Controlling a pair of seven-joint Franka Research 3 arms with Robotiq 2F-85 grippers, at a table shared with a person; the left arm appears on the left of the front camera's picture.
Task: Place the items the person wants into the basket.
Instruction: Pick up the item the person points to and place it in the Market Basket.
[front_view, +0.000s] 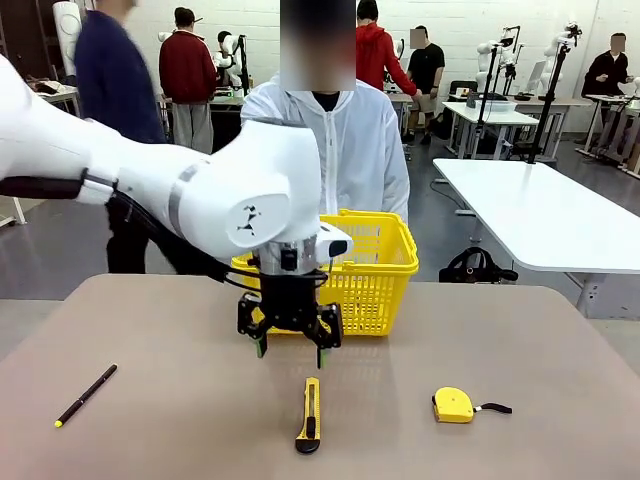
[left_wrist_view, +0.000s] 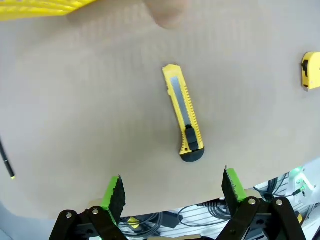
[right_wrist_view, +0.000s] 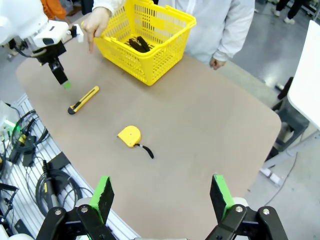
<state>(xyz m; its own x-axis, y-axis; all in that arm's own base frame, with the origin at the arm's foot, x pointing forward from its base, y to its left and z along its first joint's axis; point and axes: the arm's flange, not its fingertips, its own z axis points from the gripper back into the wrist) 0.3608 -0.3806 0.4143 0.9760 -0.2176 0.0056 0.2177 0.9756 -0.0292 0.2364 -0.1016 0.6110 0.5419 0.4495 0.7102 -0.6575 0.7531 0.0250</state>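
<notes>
The slim yellow-and-black utility knife (front_view: 309, 415) (left_wrist_view: 183, 112) (right_wrist_view: 83, 100) lies flat on the tan table near the front edge. My left gripper (front_view: 291, 355) (left_wrist_view: 172, 187) (right_wrist_view: 62, 77) hangs open just above and behind it, holding nothing. The yellow basket (front_view: 385, 265) (right_wrist_view: 165, 65) stands behind that gripper, with dark things on its floor. Beside the basket, the person in the white jacket (front_view: 350, 150) points a hand (right_wrist_view: 95, 22) down at the table. My right gripper (right_wrist_view: 161, 195) is open and empty, high above the table's near edge.
A round yellow tape measure (front_view: 453, 404) (left_wrist_view: 311, 70) (right_wrist_view: 130, 136) lies right of the knife. A thin black pen with a yellow tip (front_view: 86, 395) (left_wrist_view: 6, 160) lies at the front left. Cables run below the table's front edge (right_wrist_view: 45, 185).
</notes>
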